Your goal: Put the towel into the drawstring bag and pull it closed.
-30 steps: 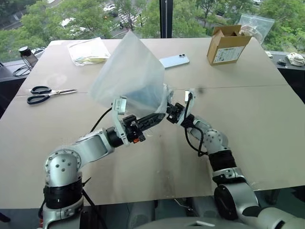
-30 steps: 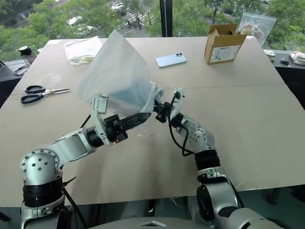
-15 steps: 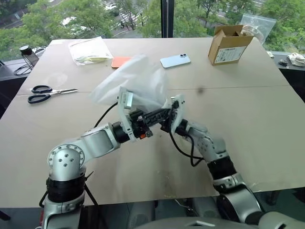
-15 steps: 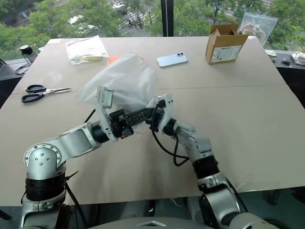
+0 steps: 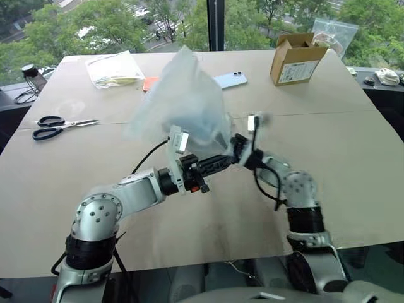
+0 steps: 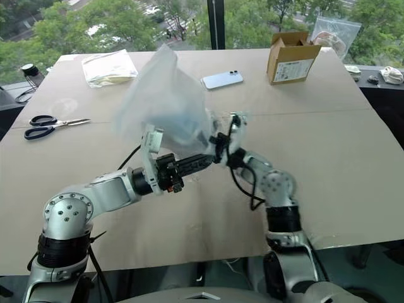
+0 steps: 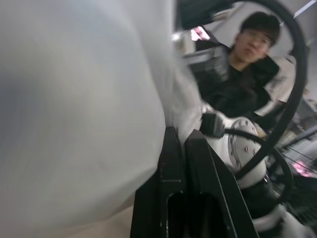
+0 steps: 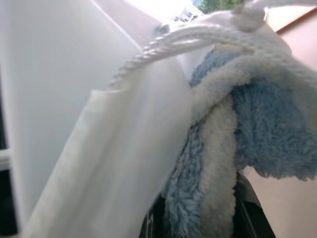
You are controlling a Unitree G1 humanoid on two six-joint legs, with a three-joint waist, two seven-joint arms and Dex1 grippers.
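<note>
Bag (image 5: 180, 95) held aloft over table (image 5: 353, 164) centre, body billowing up and toward far edge, mouth down at the grippers. L gripper (image 5: 222, 163): fingers together, clamped on bag's mouth hem. R gripper (image 5: 243, 146): jaws nearly shut on towel (image 8: 223, 148), at bag mouth just beside cord (image 8: 198, 34). Towel lies partly in the mouth; R arm nearer it. Judged next: push along bag's long axis, up and away.
</note>
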